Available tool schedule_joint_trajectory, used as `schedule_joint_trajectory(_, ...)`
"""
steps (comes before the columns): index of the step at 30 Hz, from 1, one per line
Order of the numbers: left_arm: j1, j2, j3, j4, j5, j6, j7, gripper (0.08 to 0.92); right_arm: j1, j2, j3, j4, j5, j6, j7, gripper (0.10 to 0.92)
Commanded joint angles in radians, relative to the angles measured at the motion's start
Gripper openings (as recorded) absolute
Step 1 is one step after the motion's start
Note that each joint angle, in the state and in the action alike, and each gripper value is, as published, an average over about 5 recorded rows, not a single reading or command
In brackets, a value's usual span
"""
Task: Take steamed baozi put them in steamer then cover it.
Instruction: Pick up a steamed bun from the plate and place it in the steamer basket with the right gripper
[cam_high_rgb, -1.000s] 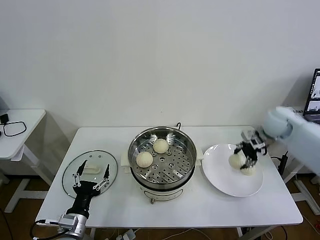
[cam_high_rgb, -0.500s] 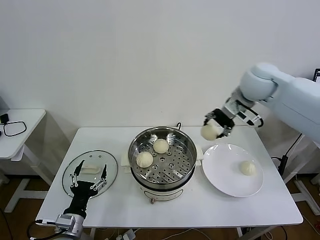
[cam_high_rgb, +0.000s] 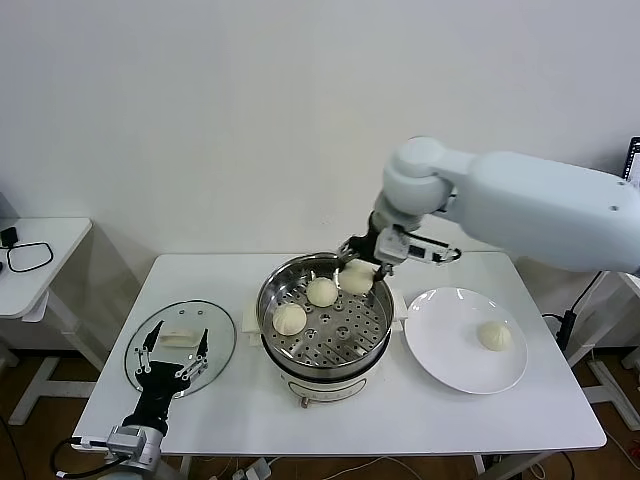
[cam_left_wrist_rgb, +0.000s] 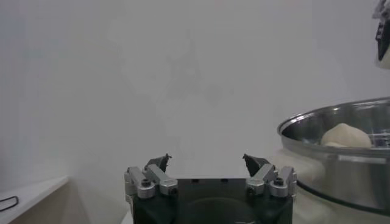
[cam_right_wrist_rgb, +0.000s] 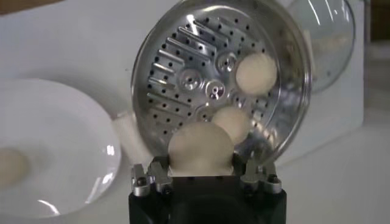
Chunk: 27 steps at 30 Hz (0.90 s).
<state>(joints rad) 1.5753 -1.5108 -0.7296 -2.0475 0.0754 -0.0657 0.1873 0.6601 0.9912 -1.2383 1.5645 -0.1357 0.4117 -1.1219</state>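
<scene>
While the left gripper waits with its fingers spread wide at the table's front left corner, just at the near edge of the glass lid that lies flat there, the right gripper is closed on a steamed baozi and holds it over the far right part of the steamer. In the right wrist view the held bun sits between the two fingers, above the perforated basket. Two more baozi already lie in that basket: one near the far rim and one toward the left side, close to each other. A fourth baozi rests on the white plate, which stands on the table just to the right of the steamer. The steamer stands uncovered in the middle of the table on its white base.
</scene>
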Motion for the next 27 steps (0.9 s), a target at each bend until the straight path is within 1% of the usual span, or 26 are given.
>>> schedule_joint_trajectory(1, -0.005, 0.002, -0.012, 0.018, -0.004, 0.002, 0.002, 0.823, -0.057, 0.138, -0.057, -0.001, -0.053, 0.071, 0.059, 0.696)
schedule_joint_trajectory(15, -0.016, 0.006, -0.025, 0.038, -0.012, 0.002, 0.008, 0.823, -0.052, 0.176, -0.102, 0.036, 0.054, 0.012, -0.004, 0.696)
schedule_joint_trajectory(27, -0.011, 0.003, -0.041, 0.035, -0.014, -0.001, 0.012, 0.823, -0.104, 0.22, -0.119, -0.013, 0.036, -0.005, -0.016, 0.696)
